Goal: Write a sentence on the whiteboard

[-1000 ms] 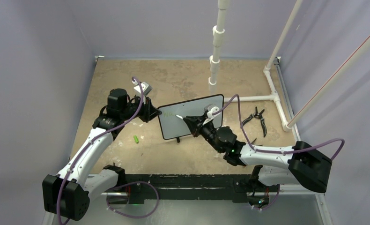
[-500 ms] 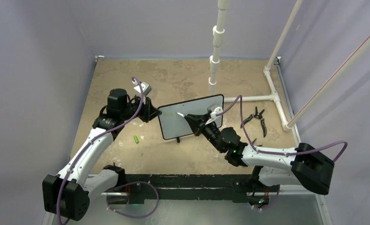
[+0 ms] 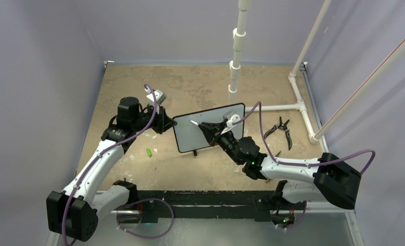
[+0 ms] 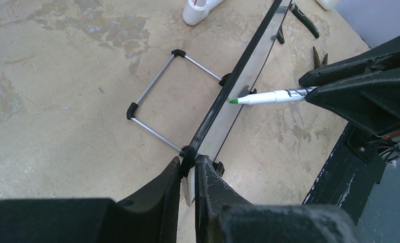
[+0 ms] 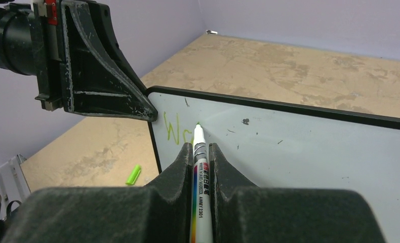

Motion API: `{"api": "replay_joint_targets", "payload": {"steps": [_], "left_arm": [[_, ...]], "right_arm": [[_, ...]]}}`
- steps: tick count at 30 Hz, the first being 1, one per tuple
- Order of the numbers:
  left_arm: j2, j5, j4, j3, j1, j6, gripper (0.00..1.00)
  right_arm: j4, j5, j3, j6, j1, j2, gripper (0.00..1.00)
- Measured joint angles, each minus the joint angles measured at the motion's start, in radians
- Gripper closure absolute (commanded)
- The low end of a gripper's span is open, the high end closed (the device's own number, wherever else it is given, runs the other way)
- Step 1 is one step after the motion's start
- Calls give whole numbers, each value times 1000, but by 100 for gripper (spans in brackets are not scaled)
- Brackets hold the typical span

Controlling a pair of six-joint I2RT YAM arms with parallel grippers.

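Note:
The whiteboard (image 3: 190, 137) stands upright on the table, black-framed, with its white face toward the arms. My left gripper (image 3: 165, 123) is shut on its left edge, which shows edge-on in the left wrist view (image 4: 248, 71). My right gripper (image 3: 210, 132) is shut on a white marker (image 5: 198, 136). The marker's green tip (image 4: 232, 101) is at the board's face near the upper left. The sentence (image 5: 175, 132) is a few green strokes reading "Wc", just left of the tip.
A green marker cap (image 3: 149, 152) lies on the table left of the board. Black pliers (image 3: 282, 130) lie to the right. White PVC pipes (image 3: 235, 66) stand behind the board. The board's wire stand (image 4: 157, 109) sticks out behind it.
My right gripper has moved the marker tip a little up and to the left across the board. The left gripper and the board have not moved.

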State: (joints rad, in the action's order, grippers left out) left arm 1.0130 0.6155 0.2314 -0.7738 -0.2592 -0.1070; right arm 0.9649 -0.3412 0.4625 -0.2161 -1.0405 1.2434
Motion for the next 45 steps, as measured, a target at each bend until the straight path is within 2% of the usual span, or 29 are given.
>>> {"api": "replay_joint_targets", "payload": {"steps": [29, 45], "left_arm": [[0, -8, 1, 0, 0, 0, 100], [-2, -8, 1, 0, 0, 0, 100]], "right_arm": [[-75, -26, -15, -84, -2, -1, 100], [-51, -27, -20, -84, -2, -1, 100]]}}
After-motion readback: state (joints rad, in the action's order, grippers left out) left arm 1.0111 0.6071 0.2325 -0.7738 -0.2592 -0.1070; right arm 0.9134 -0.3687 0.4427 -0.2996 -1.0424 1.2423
